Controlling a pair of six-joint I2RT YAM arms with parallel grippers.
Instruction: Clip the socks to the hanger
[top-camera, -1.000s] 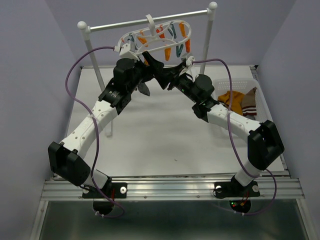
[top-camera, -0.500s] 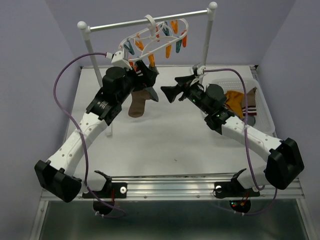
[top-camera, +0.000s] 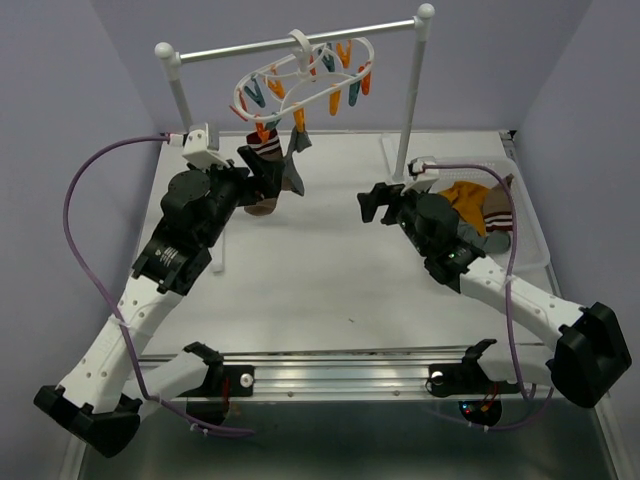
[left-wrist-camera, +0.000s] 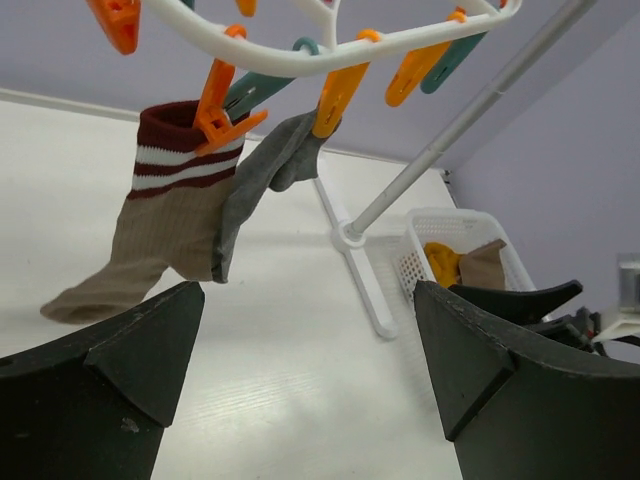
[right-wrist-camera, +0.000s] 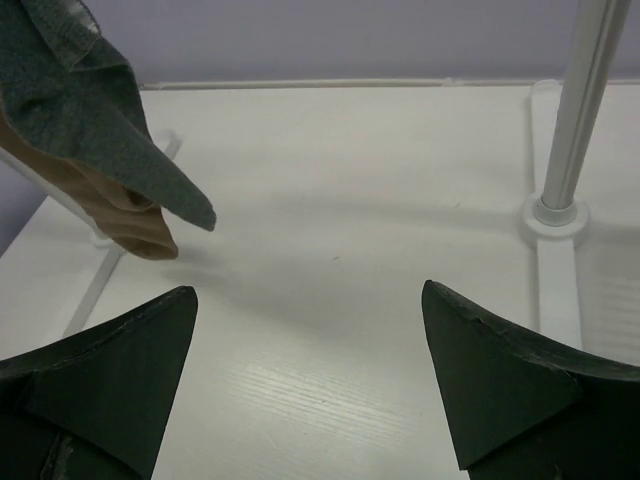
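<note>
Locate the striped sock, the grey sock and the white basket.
striped sock (left-wrist-camera: 165, 215), left wrist view, tan leg below the cuff.
grey sock (left-wrist-camera: 255, 185), left wrist view, middle of fabric.
white basket (left-wrist-camera: 415, 262), left wrist view, mesh side wall.

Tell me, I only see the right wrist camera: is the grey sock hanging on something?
Observer: Yes. An orange clip on the hanger pinches the grey sock.
Operator: And the brown one behind it?
Observer: That striped sock hangs from a second clip.
Operator: Are there more socks?
Observer: Yes, a mustard sock lies in the basket on the right.
</note>
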